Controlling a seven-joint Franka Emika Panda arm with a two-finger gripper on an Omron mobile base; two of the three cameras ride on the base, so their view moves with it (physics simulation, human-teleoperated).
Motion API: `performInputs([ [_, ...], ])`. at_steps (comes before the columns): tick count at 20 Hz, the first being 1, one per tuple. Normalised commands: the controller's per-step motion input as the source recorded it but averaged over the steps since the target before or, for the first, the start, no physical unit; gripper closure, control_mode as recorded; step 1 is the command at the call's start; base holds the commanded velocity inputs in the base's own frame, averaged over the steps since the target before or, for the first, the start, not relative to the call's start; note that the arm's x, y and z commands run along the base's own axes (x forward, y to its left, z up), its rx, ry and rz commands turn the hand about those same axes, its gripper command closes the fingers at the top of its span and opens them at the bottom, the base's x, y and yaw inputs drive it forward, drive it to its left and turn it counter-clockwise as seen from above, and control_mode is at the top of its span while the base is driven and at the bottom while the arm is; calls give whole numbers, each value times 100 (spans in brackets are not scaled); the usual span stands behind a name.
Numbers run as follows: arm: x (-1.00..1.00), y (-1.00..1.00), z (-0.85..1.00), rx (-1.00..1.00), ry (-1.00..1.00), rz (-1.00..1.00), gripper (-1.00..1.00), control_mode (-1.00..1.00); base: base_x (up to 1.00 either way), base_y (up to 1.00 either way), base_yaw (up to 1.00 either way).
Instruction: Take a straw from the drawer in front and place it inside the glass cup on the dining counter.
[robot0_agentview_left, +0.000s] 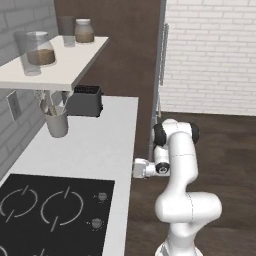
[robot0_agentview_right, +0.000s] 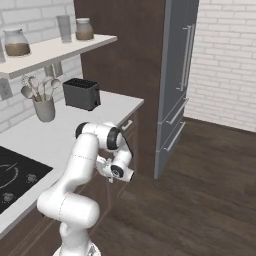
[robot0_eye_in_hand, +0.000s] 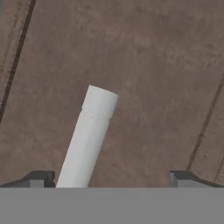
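Note:
The drawer (robot0_eye_in_hand: 144, 65) is a dark brown wooden front that spans the hand view. Its short pale bar handle (robot0_eye_in_hand: 89, 135) slants up from the bottom, and its end lies between my two fingertips. My gripper (robot0_eye_in_hand: 111, 180) is open, with the left fingertip (robot0_eye_in_hand: 39, 178) and the right one far apart and the handle nearer the left. In the base views the gripper (robot0_agentview_left: 135, 168) (robot0_agentview_right: 107, 173) is held against the cabinet front just under the white worktop's edge. The straw is hidden. The glass cup and dining counter are out of view.
The white worktop (robot0_agentview_left: 95, 145) carries a black hob (robot0_agentview_left: 50, 210), a white mug of utensils (robot0_agentview_left: 56, 121) and a black toaster (robot0_agentview_left: 85, 100). A shelf (robot0_agentview_left: 55, 65) holds jars. A tall dark grey unit (robot0_agentview_right: 177, 85) stands to the right on open wooden floor (robot0_agentview_right: 200, 200).

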Motion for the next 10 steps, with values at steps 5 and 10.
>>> performInputs([
  [5, 9, 44, -6, 0, -6, 0, 100, -100, 0, 0, 0],
  [10, 0, 58, 0, -2, -5, 0, 100, -100, 0, 0, 0],
])
